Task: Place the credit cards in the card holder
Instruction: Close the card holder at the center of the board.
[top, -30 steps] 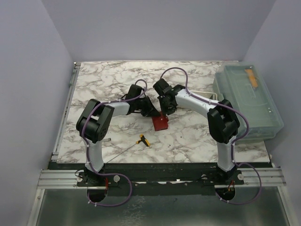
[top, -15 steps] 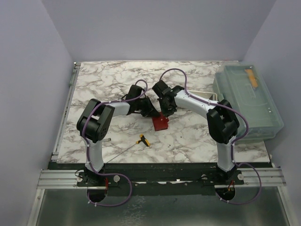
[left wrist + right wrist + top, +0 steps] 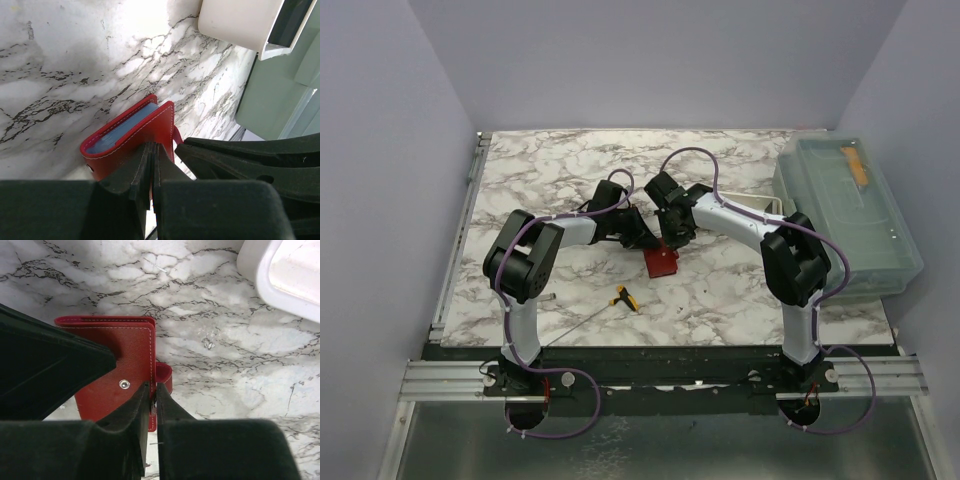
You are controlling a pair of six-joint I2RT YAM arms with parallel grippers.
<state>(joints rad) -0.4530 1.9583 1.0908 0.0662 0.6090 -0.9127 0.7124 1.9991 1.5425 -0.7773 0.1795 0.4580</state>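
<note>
The card holder (image 3: 661, 262), a small red wallet, sits mid-table between both grippers. In the left wrist view it (image 3: 125, 137) stands slightly open, with blue-grey lining showing inside. My left gripper (image 3: 153, 150) is shut on the edge of its near cover. In the right wrist view the card holder (image 3: 112, 355) shows its snap and strap loop, and my right gripper (image 3: 152, 388) is shut on its cover edge by the strap. In the top view the left gripper (image 3: 645, 241) and right gripper (image 3: 671, 240) meet just above it. No credit card is in view.
A white tray (image 3: 761, 207) lies behind the right arm, also in the left wrist view (image 3: 240, 22) and right wrist view (image 3: 280, 280). A clear lidded bin (image 3: 850, 215) stands at the right edge. A yellow-handled thin tool (image 3: 625, 298) lies in front of the wallet.
The right wrist has edged slightly to the left. The wallet and the left arm have stayed in place.
</note>
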